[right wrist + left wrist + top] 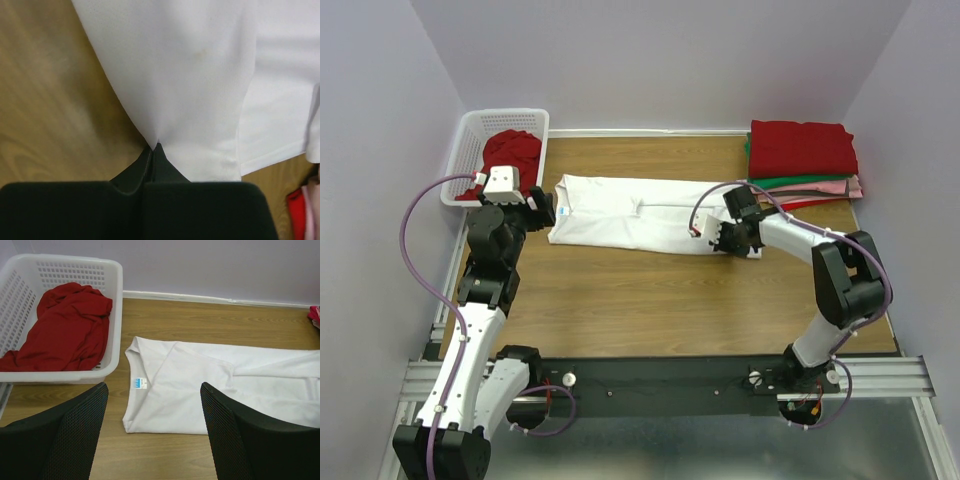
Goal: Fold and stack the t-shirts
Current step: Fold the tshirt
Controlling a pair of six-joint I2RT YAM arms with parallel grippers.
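Right gripper point(154, 148) clamps white t-shirt point(190, 75) hem; left gripper point(154, 390) fingers apart; hem best carried level toward collar.

A robotics lab test cell is indicated. A wood-grain table point(620, 300) is boxed in on three sides by bare pale walls point(650, 60). Behind the left gripper point(545, 208) and the right gripper point(732, 243), both arm bases are bolted to an aluminium rail frame point(895, 375). Staged items are laid out: a white t-shirt point(630, 215) between the grippers, a lattice basket point(505, 112) left of the left gripper, folded shirts point(802, 150) beyond the right.
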